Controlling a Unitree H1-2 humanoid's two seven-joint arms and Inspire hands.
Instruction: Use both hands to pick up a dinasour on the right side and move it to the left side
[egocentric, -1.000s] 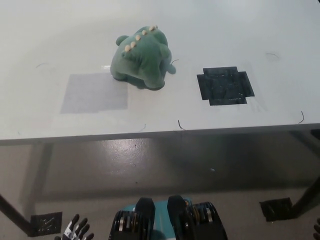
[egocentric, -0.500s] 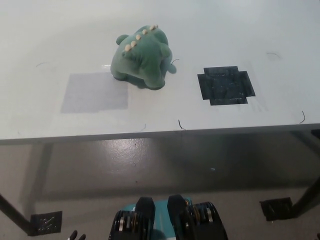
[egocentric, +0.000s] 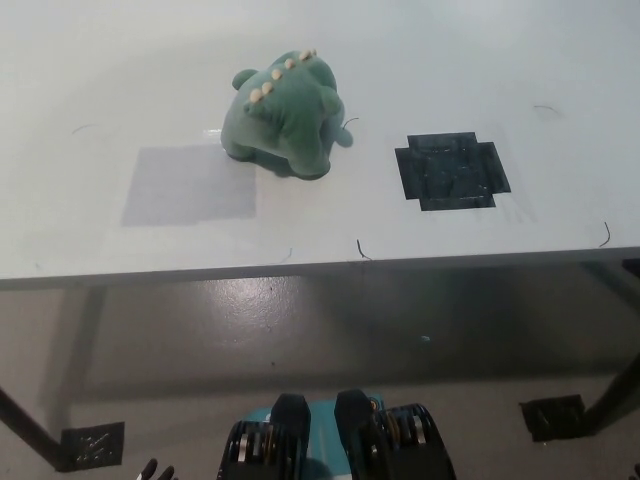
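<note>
- The green dinosaur (egocentric: 285, 117) sits on the white table (egocentric: 520, 60), between the grey patch (egocentric: 188, 185) and the black patch (egocentric: 451, 170), its lower left edge just at the grey patch's corner.
- Only fingertips of the left hand (egocentric: 152, 471) show at the bottom edge, well apart from the dinosaur; its grip cannot be told.
- The right hand is out of view.

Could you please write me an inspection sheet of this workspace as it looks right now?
Surface: white table, a few thin dark marks near its front edge.
Job's things: green dinosaur stands between the grey patch and the black tape patch, just touching the grey patch's corner.
Clutter: nothing seen.
Hands: left hand barely shows at the bottom edge, state unclear; right hand not in view.
Cables: nothing seen.
Surroundings: shiny floor under the table, with tape squares.
</note>
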